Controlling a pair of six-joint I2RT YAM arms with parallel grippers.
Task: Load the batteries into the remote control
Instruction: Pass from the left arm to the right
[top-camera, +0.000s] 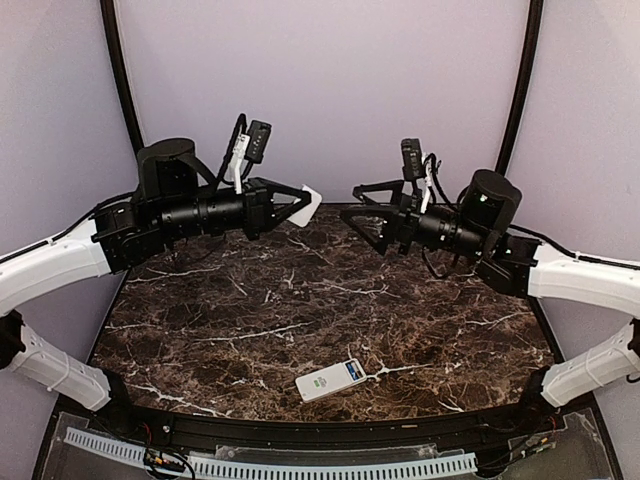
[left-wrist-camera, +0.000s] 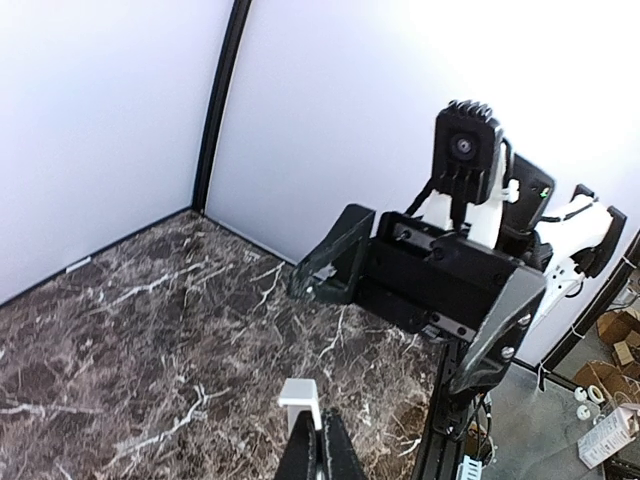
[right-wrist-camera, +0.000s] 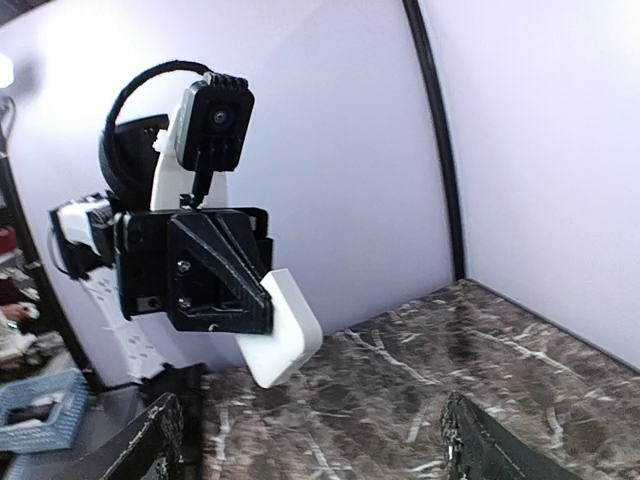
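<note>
The remote control (top-camera: 332, 380) lies flat near the table's front edge, white with a small bluish window at its right end. No batteries show in any view. My left gripper (top-camera: 298, 207) is raised at the back left and is shut on a small white squarish cover plate (top-camera: 309, 204). The plate also shows in the left wrist view (left-wrist-camera: 298, 398) and in the right wrist view (right-wrist-camera: 283, 328). My right gripper (top-camera: 351, 203) is raised at the back right, facing the left one, open and empty. Its fingers (right-wrist-camera: 150, 445) stand wide apart.
The dark marble table (top-camera: 300, 300) is bounded by lilac walls with black corner posts (top-camera: 118, 70). A white slotted cable strip (top-camera: 280, 465) runs along the front. Off the table's front edge, boxes and clutter (left-wrist-camera: 610, 400) lie on the floor.
</note>
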